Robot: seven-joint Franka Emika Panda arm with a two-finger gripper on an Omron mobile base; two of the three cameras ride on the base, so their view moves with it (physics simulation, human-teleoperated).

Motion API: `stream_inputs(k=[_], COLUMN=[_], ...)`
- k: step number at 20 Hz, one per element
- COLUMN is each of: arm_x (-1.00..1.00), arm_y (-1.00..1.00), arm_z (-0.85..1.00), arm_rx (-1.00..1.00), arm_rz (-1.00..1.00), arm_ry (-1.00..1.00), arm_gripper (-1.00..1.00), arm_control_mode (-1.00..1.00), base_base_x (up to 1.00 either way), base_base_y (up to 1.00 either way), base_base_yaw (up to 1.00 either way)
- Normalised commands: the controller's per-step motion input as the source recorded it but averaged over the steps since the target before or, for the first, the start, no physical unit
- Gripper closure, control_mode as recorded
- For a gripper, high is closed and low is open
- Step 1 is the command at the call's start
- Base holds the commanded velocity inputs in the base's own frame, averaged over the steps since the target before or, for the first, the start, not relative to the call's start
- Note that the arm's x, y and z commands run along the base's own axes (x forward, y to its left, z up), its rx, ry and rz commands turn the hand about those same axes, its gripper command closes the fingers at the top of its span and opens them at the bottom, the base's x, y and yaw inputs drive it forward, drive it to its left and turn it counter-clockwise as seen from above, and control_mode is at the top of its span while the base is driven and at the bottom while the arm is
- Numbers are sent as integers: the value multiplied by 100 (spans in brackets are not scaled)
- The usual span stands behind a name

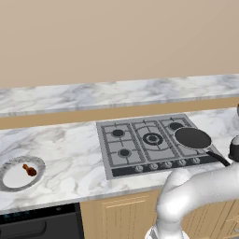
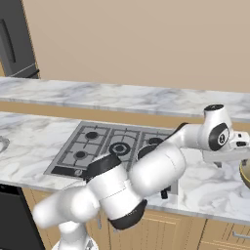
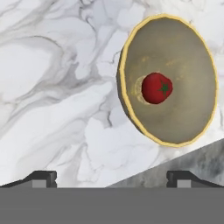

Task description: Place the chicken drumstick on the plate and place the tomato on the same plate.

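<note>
I am watching the arm reaching out low to the right over the marble counter (image 1: 70,154), its hand hanging above a tan-olive bowl (image 3: 168,78). The gripper (image 3: 111,177) is showing its two tips spread wide apart, holding nothing. I am counting one tomato (image 3: 156,88), sitting in the middle of that bowl. One chicken drumstick (image 1: 29,170) is lying on the one plate (image 1: 9,169), far left of the stove (image 1: 149,142). One black frying pan (image 1: 192,138) is sitting on the stove's right burner.
</note>
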Motion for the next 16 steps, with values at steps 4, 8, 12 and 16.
stream_inputs(k=[4, 8, 12, 16], arm_x=[14, 16, 11, 13], arm_y=[-6, -13, -15, -13], arm_z=[-1, -9, -24, -28], arm_rx=[15, 10, 2, 0], arm_rz=[6, 3, 2, 2], arm_ry=[1, 0, -1, -3], arm_gripper=[-100, -100, -100, -100], arm_control_mode=[-100, -100, -100, -100], base_base_x=[0, 0, 0, 0], base_base_y=[0, 0, 0, 0], base_base_yaw=[0, 0, 0, 0])
